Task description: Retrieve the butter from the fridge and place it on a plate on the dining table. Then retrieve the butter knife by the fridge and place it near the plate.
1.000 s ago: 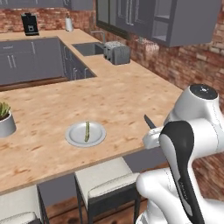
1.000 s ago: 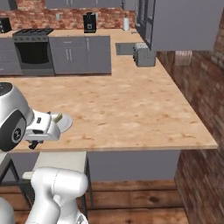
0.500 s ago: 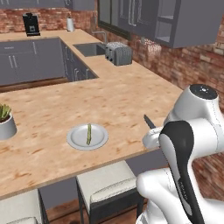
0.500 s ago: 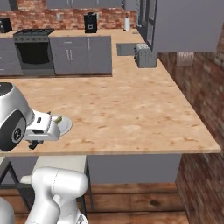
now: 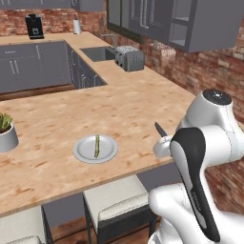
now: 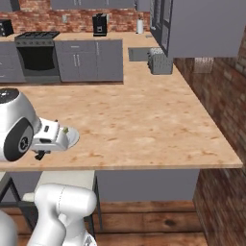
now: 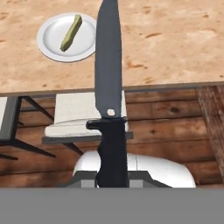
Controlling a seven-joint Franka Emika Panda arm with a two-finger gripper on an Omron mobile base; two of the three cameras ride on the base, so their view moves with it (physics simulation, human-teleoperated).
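My gripper is clamped on the knife handle, blade out past the table's near edge; butter lies on the plate, left of the knife

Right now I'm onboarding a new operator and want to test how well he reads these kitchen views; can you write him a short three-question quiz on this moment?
1. True or false: the thin yellowish-olive butter stick lies on the round light grey plate.
2. What does the pincer hold? A) a red ball B) the slim dark butter knife C) nothing
3. Fill in: the plate rests on the long light wood-grain dining table near its ____ edge, above the cushioned stools.

Key: 1 true. 2 B, shut on the handle, blade pointing away from the hand. 3 front.
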